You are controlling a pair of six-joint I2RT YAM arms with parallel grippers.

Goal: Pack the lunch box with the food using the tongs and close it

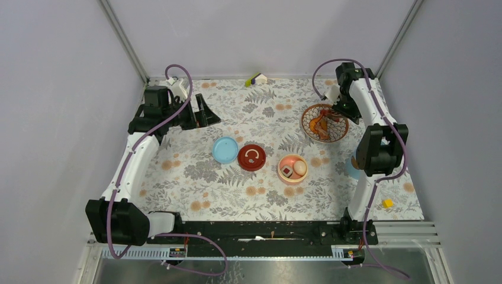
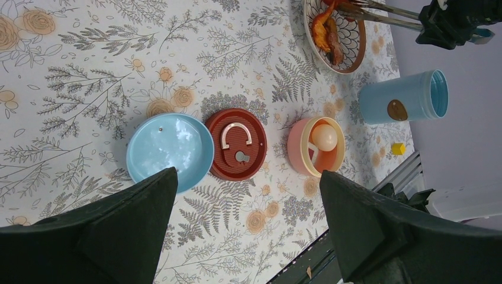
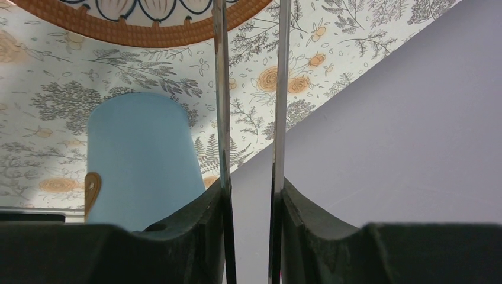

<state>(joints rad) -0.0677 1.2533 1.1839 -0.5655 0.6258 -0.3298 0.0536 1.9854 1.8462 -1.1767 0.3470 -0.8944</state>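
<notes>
A floral-printed counter (image 1: 195, 195) is enclosed by plain grey walls. The tongs (image 3: 220, 118) are clamped between the jaws of the right arm (image 1: 379, 148), which are drawn partly together on the two thin metal blades, with a narrow gap left between the blades. The long axis of the tongs is directed away from the jaws toward the patterned dish (image 1: 303, 123) at the far right, where orange-brown food (image 2: 328, 35) is seen by the tips; whether a piece is pinched cannot be told. The pink bowl (image 1: 279, 168), already loaded with an egg (image 1: 300, 167) and a dark chunk (image 1: 287, 171), is placed nearer the bases and left of the dish, so the right arm is judged the nearer one. The jaws of the left arm (image 1: 139, 157) are spread fully and nothing is held.
</notes>
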